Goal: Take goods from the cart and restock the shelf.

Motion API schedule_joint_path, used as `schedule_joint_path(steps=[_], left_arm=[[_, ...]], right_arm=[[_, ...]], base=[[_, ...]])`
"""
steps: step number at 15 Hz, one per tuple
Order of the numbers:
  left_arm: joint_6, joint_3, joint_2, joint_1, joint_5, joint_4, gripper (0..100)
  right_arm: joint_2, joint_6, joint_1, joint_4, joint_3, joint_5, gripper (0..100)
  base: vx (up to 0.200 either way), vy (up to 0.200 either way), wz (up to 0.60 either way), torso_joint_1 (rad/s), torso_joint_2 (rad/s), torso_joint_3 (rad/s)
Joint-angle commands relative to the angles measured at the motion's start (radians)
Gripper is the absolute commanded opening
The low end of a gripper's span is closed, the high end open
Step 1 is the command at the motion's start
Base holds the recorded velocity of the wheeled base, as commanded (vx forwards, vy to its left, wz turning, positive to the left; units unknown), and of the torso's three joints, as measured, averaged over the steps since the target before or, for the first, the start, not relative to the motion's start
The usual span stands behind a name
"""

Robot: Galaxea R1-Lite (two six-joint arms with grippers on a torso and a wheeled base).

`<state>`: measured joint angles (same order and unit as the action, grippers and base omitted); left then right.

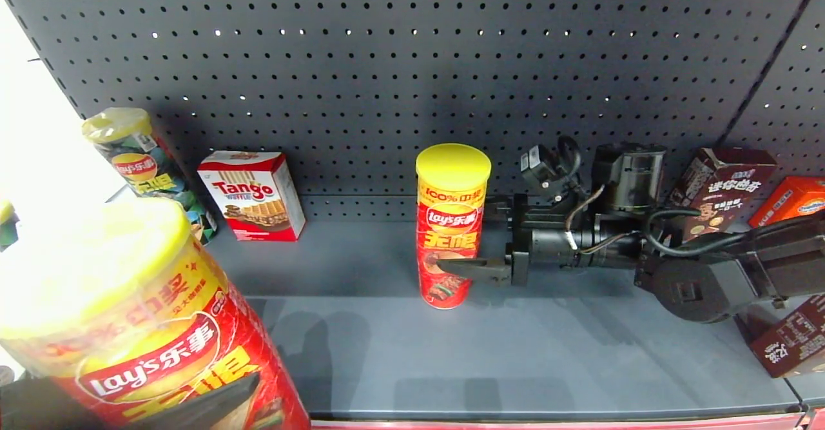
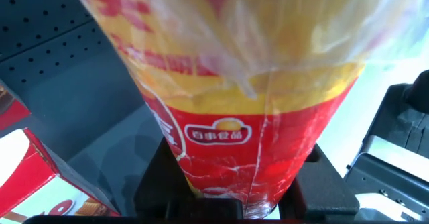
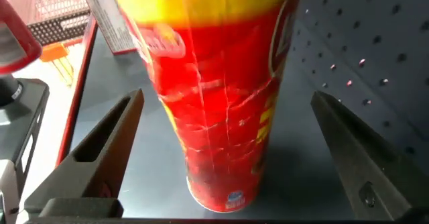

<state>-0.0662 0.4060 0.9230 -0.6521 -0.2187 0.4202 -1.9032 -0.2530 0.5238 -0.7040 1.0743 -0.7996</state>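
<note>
A red chip can with a yellow lid stands upright in the middle of the grey shelf. My right gripper comes in from the right and is open, one finger in front of the can and one behind it. In the right wrist view the fingers stand well clear of the can on both sides. At the lower left, close to the head camera, my left gripper is shut on a second red and yellow chip can, held upright. That can rises from the left gripper.
A wafer box and a dark-printed chip can stand at the shelf's back left. Brown boxes, an orange box and another brown box crowd the right end. A pegboard wall closes the back.
</note>
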Motion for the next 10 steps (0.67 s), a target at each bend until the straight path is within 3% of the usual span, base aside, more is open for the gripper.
schedule_joint_path(steps=[1, 10], left_arm=[[0.000, 0.002, 0.000, 0.000, 0.001, 0.000, 0], [0.000, 0.004, 0.002, 0.008, 0.001, 0.000, 0]], right_arm=[[-0.037, 0.000, 0.007, 0.000, 0.021, -0.001, 100], [-0.126, -0.002, 0.012, -0.008, 0.096, -0.001, 100]], base=[[0.000, 0.000, 0.00, 0.000, 0.00, 0.000], [0.000, 0.000, 0.00, 0.000, 0.00, 0.000]])
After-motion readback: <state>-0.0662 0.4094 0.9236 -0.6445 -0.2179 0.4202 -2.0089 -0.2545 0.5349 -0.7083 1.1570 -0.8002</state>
